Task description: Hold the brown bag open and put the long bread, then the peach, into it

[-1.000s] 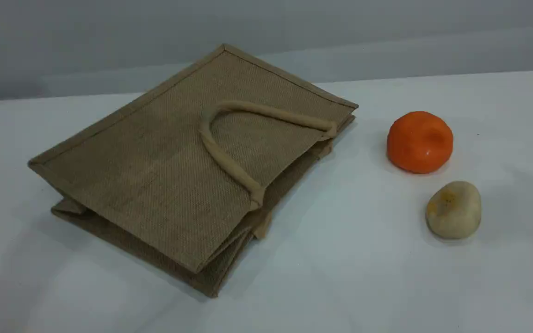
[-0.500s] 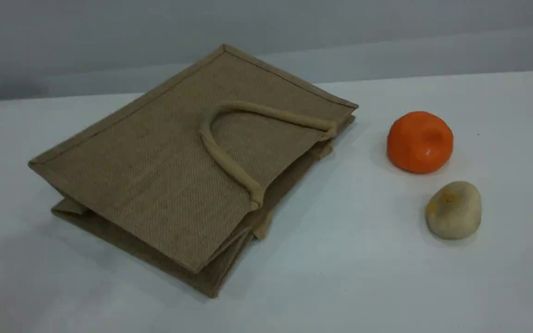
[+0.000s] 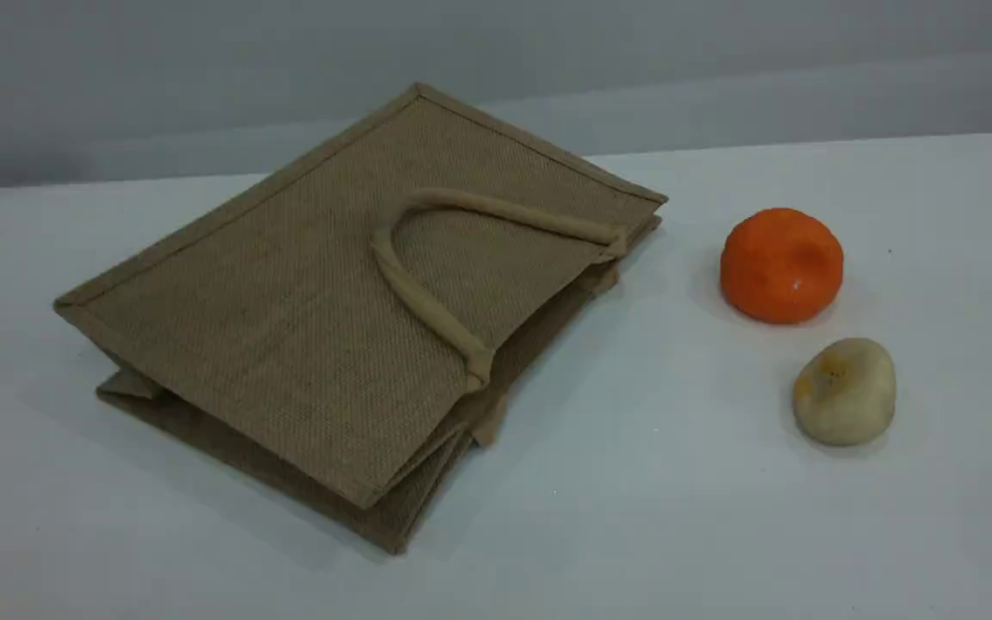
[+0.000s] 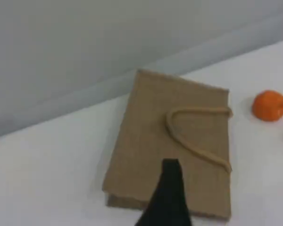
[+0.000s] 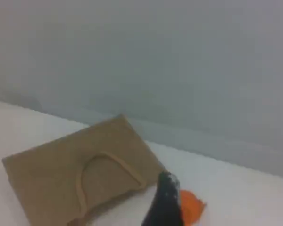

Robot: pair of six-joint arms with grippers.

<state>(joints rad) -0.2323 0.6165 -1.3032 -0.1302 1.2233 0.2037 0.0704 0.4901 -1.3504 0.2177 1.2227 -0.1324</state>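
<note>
brown bag [image 3: 306, 344] – flat, mouth collapsed, contents unseen | left gripper [image 4: 167, 197] – apart | right gripper [image 5: 165, 202] – apart

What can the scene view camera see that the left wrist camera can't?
Only the scene view shows the whole lumpy yellowish-beige round item and the bag's folded side gusset. Only the left wrist view shows the dark fingertip of the left gripper, above the bag. Both share the flat tan-brown woven jute bag with its beige loop handle, the bright orange round fruit and the white table.

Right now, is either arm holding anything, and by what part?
Nothing is held; the bag lies flat on the table, untouched.
</note>
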